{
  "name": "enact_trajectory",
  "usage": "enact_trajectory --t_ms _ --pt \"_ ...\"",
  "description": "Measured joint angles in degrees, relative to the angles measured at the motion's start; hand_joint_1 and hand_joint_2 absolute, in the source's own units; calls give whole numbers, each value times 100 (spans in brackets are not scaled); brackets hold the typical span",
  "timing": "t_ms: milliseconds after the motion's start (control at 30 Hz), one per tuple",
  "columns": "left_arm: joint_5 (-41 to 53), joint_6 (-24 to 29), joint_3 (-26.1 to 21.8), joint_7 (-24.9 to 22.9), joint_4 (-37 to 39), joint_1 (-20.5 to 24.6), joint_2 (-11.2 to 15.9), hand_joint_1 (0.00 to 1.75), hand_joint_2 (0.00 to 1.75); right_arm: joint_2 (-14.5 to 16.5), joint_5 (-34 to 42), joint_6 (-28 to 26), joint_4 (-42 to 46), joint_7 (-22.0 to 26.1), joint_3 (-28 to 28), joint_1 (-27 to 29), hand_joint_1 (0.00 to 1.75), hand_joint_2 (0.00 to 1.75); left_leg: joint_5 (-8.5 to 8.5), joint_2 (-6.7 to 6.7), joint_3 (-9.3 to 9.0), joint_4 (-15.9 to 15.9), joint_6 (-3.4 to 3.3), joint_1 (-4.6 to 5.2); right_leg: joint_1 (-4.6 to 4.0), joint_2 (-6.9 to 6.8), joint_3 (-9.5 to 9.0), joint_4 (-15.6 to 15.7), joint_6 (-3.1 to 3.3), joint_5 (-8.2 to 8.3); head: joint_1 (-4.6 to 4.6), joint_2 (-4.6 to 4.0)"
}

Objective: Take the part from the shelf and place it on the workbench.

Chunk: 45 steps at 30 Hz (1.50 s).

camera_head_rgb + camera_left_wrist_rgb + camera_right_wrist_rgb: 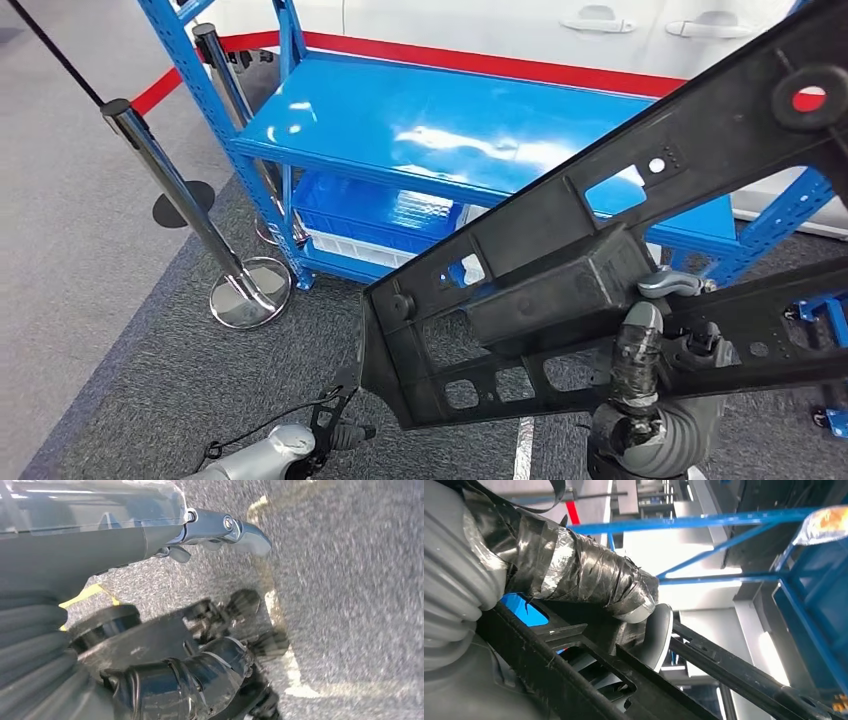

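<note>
Right hand [645,345] grips the black part [560,290], held tilted in front of the blue shelf [450,130]; left hand [335,432] hangs empty, fingers apart. One-handed, the long part could twist loose or strike the shelf.

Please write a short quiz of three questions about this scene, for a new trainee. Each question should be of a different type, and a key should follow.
1. True or false: the black plastic part still lies on the blue shelf.
2. Which hand holds the part? A) the left hand B) the right hand C) a person's hand
3. Fill in: in the head view, the chrome barrier post stands on the ____ carpet.

Key
1. False: it is lifted in front of the shelf, whose top level is bare.
2. B
3. grey
</note>
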State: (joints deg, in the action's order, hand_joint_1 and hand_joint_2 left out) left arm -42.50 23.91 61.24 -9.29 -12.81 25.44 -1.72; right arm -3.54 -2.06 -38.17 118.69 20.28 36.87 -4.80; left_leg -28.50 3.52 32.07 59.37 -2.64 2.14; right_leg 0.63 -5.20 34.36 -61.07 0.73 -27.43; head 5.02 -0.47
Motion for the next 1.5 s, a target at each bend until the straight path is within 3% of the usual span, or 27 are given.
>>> enact_trajectory --t_ms 67,133,200,267,300,367,433,500,533,567,633,700,733,800,833,867,967,1033,1100,1133,1200,1233,1300,1367,1400,1433,1500 --pt "5 16 0 -44 2 8 2 0 175 -1 12 18 -22 0 0 -6 175 175 75 -101 -17 -133 -57 2 5 -102 -16 40 -63 27 6 1" --pt "10 33 0 -80 3 -3 -4 0 175 -2 14 34 -45 3 1 -21 175 175 191 -211 -75 -295 -94 -54 5 60 17 -63 -113 -82 -3 1" --pt "15 42 0 -107 3 2 -31 0 175 -3 18 56 -75 5 2 -34 175 175 265 -316 -76 -360 -115 -91 22 362 231 -575 -155 -395 -27 1" --pt "20 40 0 -133 2 -4 -56 0 175 -4 27 80 -116 2 3 -38 175 175 274 -449 -4 -303 -123 -101 43 478 497 -1183 -197 -640 -41 1" --pt "21 26 0 -141 2 -14 -61 0 175 -4 40 97 -138 -1 4 -41 175 175 266 -520 34 -253 -110 -109 56 489 541 -1280 -221 -619 -42 1" --pt "13 -39 0 -142 2 -26 -62 0 175 -4 95 144 -174 -6 15 -66 175 175 218 -669 117 -103 -57 -143 91 528 354 -870 -270 -311 -43 0" --pt "-4 -109 0 -136 3 -21 -60 0 175 -4 157 229 -213 -10 40 -100 175 175 148 -809 238 85 20 -175 134 769 103 -327 -296 -132 -55 -1" --pt "-13 -127 0 -124 4 -14 -60 0 175 -4 171 314 -255 -11 65 -125 175 175 134 -929 383 210 86 -186 142 968 62 -211 -262 -172 -69 0" --pt "-14 -123 0 -120 4 -19 -60 0 175 -3 161 338 -274 -10 78 -136 175 175 150 -985 437 241 113 -186 136 965 75 -207 -229 -164 -74 1" --pt "-15 -119 0 -118 5 -31 -56 0 175 -1 147 350 -292 -10 97 -155 175 175 168 -1038 474 233 137 -197 143 891 89 -219 -189 -154 -66 1" --pt "-15 -113 0 -123 9 -54 -49 0 175 9 120 360 -319 -8 140 -198 175 175 107 -882 559 341 192 -187 158 748 70 -181 -123 -131 -31 1" --pt "-14 -111 0 -124 11 -44 -48 0 175 24 107 367 -333 -7 161 -220 175 175 -121 -559 775 781 255 -193 150 590 42 -151 -77 -122 24 1" --pt "-14 -111 0 -124 11 -36 -51 0 175 29 104 369 -343 -7 165 -220 175 175 -251 -465 930 1097 282 -210 142 505 36 -146 -65 -125 53 1" --pt "-14 -114 0 -122 11 -37 -58 0 175 31 103 372 -371 -7 189 -223 175 175 -345 -414 1167 1545 316 -235 134 350 32 -146 -50 -137 57 1" --pt "-14 -117 0 -120 11 -43 -60 0 175 31 103 374 -385 -7 208 -224 175 175 -258 -401 1168 1525 321 -240 134 280 27 -147 -47 -144 59 1" --pt "-14 -122 0 -114 11 -46 -58 0 175 31 103 376 -395 -7 228 -227 175 175 -79 -375 1062 1293 314 -242 133 215 16 -146 -47 -154 58 1" --pt "-14 -150 0 -79 11 -28 -55 0 175 35 101 382 -403 -7 256 -245 175 175 311 -82 576 296 243 -160 119 45 -53 -96 -81 -176 61 1" --pt "-17 -168 0 -55 11 -16 -55 0 175 36 97 388 -410 -8 260 -256 175 175 304 27 490 115 175 -82 91 -63 -94 -30 -125 -164 61 1" --pt "6 -229 0 32 13 -62 -52 0 175 37 33 367 -430 -23 284 -271 175 175 334 -87 461 30 115 -94 74 -138 -140 5 -182 -178 55 1" --pt "87 -279 1 175 14 -157 -52 0 175 37 -96 312 -442 -30 294 -253 175 175 354 -148 422 -26 88 -115 79 -60 -153 -22 -209 -224 45 1" --pt "395 -365 22 780 13 -520 -47 0 175 30 -561 122 -411 -35 265 -62 175 175 380 -251 325 -124 16 -156 89 238 -42 -375 -225 -467 14 1" --pt "556 -386 50 1124 13 -765 -42 0 175 12 -794 17 -353 -42 215 115 175 175 373 -302 296 -139 -15 -151 82 382 88 -697 -218 -630 -2 1" --pt "746 -448 133 1604 14 -1245 -10 0 175 -71 -1104 -132 -166 -115 36 444 175 175 346 -410 273 -127 -57 -142 66 487 423 -1333 -210 -856 -22 1" --pt "801 -538 178 1719 15 -1567 28 0 175 -143 -1302 -183 -7 -231 -129 624 175 175 324 -549 284 -86 -58 -139 60 518 513 -1329 -214 -680 -30 1" --pt "808 -586 180 1716 15 -1640 43 0 175 -156 -1414 -186 59 -285 -183 704 175 175 310 -641 296 -52 -44 -145 69 566 409 -1035 -217 -467 -32 1" --pt "812 -629 195 1708 15 -1664 58 0 175 -157 -1534 -186 122 -341 -225 797 175 175 291 -741 315 -8 -19 -153 93 708 261 -680 -219 -290 -37 1" --pt "814 -710 252 1685 15 -1661 97 0 175 -155 -1751 -186 224 -433 -304 937 175 175 245 -925 378 108 49 -156 133 968 45 -194 -212 -125 -43 1"
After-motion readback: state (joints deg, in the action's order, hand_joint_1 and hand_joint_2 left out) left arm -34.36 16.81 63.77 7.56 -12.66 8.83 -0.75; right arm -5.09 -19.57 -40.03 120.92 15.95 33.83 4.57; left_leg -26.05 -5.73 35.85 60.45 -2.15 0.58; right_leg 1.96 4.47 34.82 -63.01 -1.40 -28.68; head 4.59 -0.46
